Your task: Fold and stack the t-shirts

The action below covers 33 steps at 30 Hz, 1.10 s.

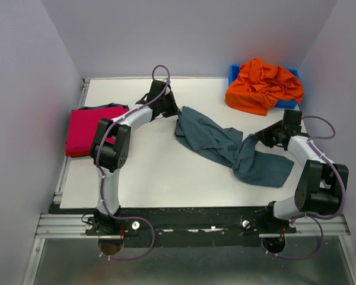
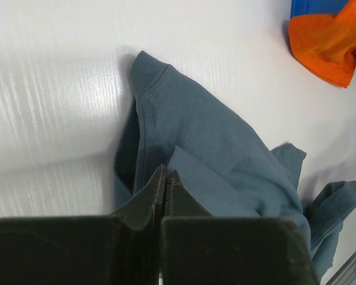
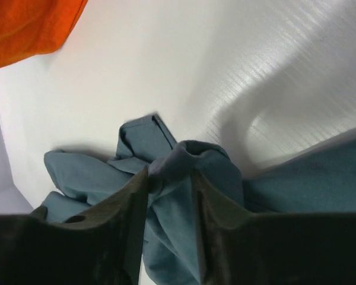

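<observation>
Two grips, one shirt: left arm's fingers (image 2: pixel 156 193) are pressed together with no gap showing, and a fold of the slate grey-blue cotton t-shirt (image 1: pixel 216 141) sits at their tips. Reads as a pinch on its far-left end.

Over on the other side, right arm's fingers (image 3: pixel 135 202) stand part-way apart, with a wad of the same cloth filling the gap and touching both. How firm that hold is I can't tell. The wad sits by the shirt's twisted waist, right of centre, not at its end. A wide flap carries on to the near right of it, flat on the white tabletop (image 1: pixel 154 172).

Key relation: the shirt's long axis runs diagonally, far-left to near-right, roped up between the two grips. My read: the next move has to untwist and spread along that diagonal, with the left end as anchor. The right grip looks too far inboard for a clean spread.

Outward: folded magenta-red t-shirt (image 1: pixel 86 130) at the left edge, beside the left arm and well apart from the grey one; then bright orange t-shirt (image 1: pixel 262 86) heaped over the blue plastic bin (image 1: pixel 234 72), far right, nearer the right arm.
</observation>
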Available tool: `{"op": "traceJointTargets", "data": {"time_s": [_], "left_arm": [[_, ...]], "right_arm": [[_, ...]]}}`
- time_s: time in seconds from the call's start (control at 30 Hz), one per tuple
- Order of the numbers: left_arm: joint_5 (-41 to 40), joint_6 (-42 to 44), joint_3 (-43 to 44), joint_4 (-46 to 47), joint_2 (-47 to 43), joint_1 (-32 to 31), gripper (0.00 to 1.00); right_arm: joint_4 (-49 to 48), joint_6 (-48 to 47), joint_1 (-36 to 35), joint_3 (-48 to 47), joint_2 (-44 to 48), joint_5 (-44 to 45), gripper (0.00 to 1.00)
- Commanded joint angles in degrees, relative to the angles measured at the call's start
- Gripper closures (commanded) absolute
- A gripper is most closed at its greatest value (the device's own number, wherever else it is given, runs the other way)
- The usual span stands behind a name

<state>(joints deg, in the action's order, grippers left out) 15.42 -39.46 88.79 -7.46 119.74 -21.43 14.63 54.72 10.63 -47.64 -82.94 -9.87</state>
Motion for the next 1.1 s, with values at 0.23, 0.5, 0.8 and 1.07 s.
{"op": "traceJointTargets", "data": {"time_s": [0.23, 0.5, 0.8, 1.07], "left_arm": [[-6.62, 3.95, -0.55, -5.45, -11.36, 0.6, 1.0], [-17.24, 5.53, 10.93, -19.57, -19.81, 3.58, 1.0], [-23.06, 7.03, 42.57, -39.02, -22.36, 9.29, 1.0], [-22.44, 7.47, 34.81, -32.28, -42.18, 11.24, 1.0]], "right_arm": [[6.45, -0.66, 1.58, -5.79, -2.41, 7.49, 0.99], [9.71, -4.35, 1.5, -14.14, 6.28, 8.64, 0.99], [12.52, -7.78, 1.5, -33.98, 13.85, 5.66, 0.99], [13.58, -11.74, 1.58, -40.79, 27.36, -0.51, 0.99]]}}
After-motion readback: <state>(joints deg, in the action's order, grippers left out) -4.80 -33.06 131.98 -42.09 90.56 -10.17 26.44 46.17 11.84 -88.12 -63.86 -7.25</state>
